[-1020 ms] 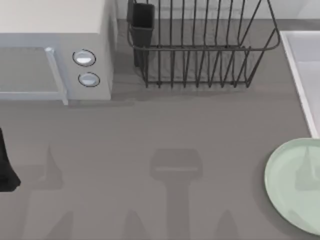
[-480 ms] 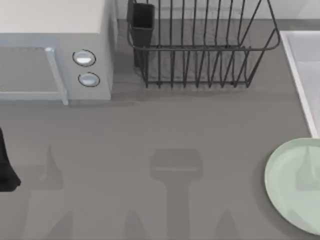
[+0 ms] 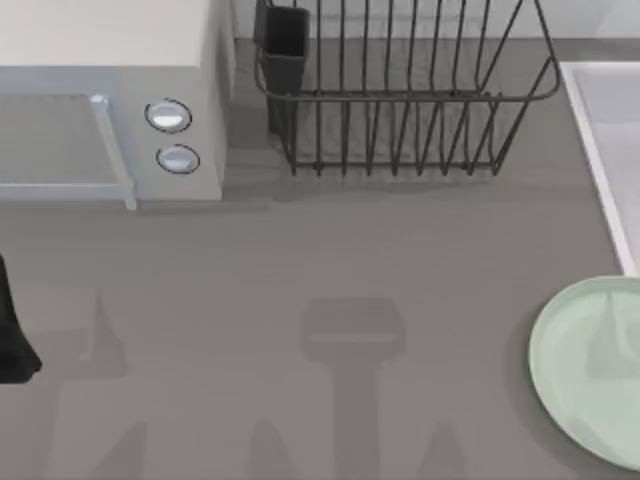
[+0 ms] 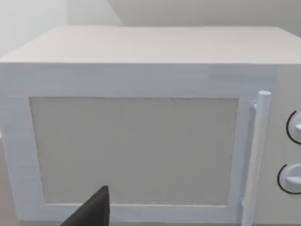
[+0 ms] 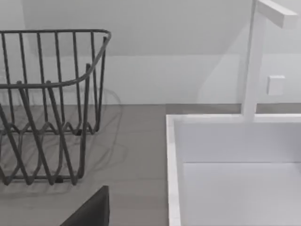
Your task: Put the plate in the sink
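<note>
plate (image 3: 590, 370): lies flat on the grey tabletop (image 3: 330, 260) at the top view's right edge, partly cut off by the frame; nothing touches it; a soft shadow falls across it
sink (image 3: 605, 150): pale basin at the right, farther back than the plate; its straight raised rim runs down toward the plate and ends just short of it; in the right wrist view the basin (image 5: 235, 188) looks smooth and bare inside, with a white faucet (image 5: 256, 56) rising at its back edge
left arm: a dark part of it (image 3: 12, 330) sits at the top view's left edge, well apart from the plate and seemingly parked; its wrist camera faces the microwave (image 4: 141, 127); whether its end effector is apart or together, I cannot tell
right arm: its wrist camera looks over the sink and the dish rack (image 5: 47, 108); a dark sliver (image 5: 91, 209) at the frame's lower edge may be part of its end effector; apart or together, I cannot tell
done: nothing, judging by how things lie; the plate is not gripped and is outside the sink
left: reach the plate, likely with the right arm as the nearer one; grip its shallow rim; lift; carry it over the sink's rim; set it inside
caution: a flat glossy plate offers little to clamp, so the rim grip looks like the hard part
</note>
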You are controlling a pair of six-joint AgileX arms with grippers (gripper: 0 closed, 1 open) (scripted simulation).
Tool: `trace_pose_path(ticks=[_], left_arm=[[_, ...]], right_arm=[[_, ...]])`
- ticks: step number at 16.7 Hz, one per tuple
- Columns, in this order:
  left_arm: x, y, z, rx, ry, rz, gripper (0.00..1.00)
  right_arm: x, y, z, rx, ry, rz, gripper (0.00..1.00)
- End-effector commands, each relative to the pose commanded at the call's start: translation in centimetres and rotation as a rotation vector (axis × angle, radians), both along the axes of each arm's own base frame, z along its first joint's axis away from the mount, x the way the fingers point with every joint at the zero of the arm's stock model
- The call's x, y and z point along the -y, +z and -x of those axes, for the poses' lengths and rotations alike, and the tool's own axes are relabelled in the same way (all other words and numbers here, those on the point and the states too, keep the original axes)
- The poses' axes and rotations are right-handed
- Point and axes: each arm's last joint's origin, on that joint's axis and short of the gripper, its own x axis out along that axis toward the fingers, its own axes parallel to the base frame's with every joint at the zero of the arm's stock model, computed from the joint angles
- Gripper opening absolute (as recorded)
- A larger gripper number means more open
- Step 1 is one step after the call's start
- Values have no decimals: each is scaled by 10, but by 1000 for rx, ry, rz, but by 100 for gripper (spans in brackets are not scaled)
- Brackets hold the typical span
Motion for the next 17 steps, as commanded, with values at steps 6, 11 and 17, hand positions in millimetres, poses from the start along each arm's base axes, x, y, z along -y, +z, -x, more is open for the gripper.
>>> trace_pose_path(ticks=[6,11,17], left_arm=[[0,0,0,0,0,0,100],[0,0,0,0,0,0,100],[0,0,0,0,0,0,100]], right_arm=[[-16,41,-22,-377,87,-87,100],[-49,62,-74,-847,114,-109,100],[-105,43,-138,-1333,47,-32,100]])
